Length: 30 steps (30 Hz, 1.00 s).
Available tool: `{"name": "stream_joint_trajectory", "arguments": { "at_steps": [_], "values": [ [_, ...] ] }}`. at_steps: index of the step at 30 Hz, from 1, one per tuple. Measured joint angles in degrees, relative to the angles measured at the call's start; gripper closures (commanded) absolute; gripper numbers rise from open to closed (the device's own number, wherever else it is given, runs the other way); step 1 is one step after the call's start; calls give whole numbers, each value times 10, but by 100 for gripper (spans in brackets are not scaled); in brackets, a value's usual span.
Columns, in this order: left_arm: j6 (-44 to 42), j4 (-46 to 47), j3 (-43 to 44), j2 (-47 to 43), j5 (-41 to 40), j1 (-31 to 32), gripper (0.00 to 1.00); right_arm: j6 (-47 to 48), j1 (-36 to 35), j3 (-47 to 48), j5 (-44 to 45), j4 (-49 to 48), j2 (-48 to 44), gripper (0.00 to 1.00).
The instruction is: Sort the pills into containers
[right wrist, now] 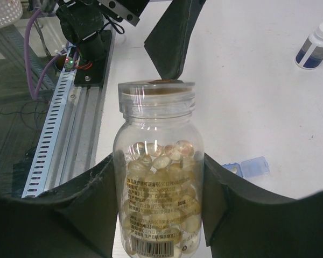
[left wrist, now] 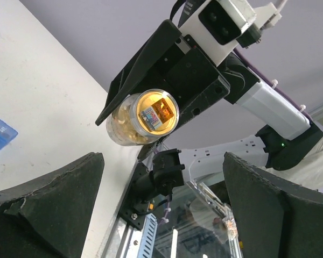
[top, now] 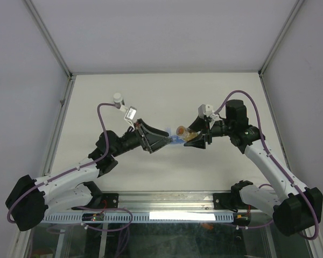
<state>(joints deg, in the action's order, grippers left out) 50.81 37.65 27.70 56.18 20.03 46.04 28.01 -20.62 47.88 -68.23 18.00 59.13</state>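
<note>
The pills (right wrist: pixel 160 157) sit as an amber heap inside a clear bottle (right wrist: pixel 157 115), filling it to about the shoulder, and none of them lies loose on the desk (top: pixel 151 91). The bottle is clamped at its body between the two fingers of the right claw (top: pixel 189 135), which holds it in the air above the desk, tipped over with its neck pointing away from that claw and toward the left one. Whether the mouth is capped or bare I cannot tell. The left claw (left wrist: pixel 162 161) faces the bottle's neck end from just beyond it, its fingers spread wide apart and holding nothing; one of its dark fingers shows just past the bottle's rim in the right wrist view. The blue pill box (right wrist: pixel 254 165) lies flat on the desk below the two claws, between them in the overhead view and just past the right claw's outer finger in its own wrist view; only a short piece of it shows, so its lids cannot be read. A small white-capped vial (top: pixel 117 98) stands upright on the desk, well behind the left claw and apart from everything else.
</note>
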Motion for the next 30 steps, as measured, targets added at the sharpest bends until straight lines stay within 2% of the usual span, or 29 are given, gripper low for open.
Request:
{"name": "stream_joint_trajectory", "arguments": {
  "at_steps": [17,30],
  "values": [
    [-20,-54,39,30,-186,97,6,2,0,0,0,-1,0,100],
    [-24,-64,45,34,-220,103,6,2,0,0,3,-2,0,100]
  ]
}}
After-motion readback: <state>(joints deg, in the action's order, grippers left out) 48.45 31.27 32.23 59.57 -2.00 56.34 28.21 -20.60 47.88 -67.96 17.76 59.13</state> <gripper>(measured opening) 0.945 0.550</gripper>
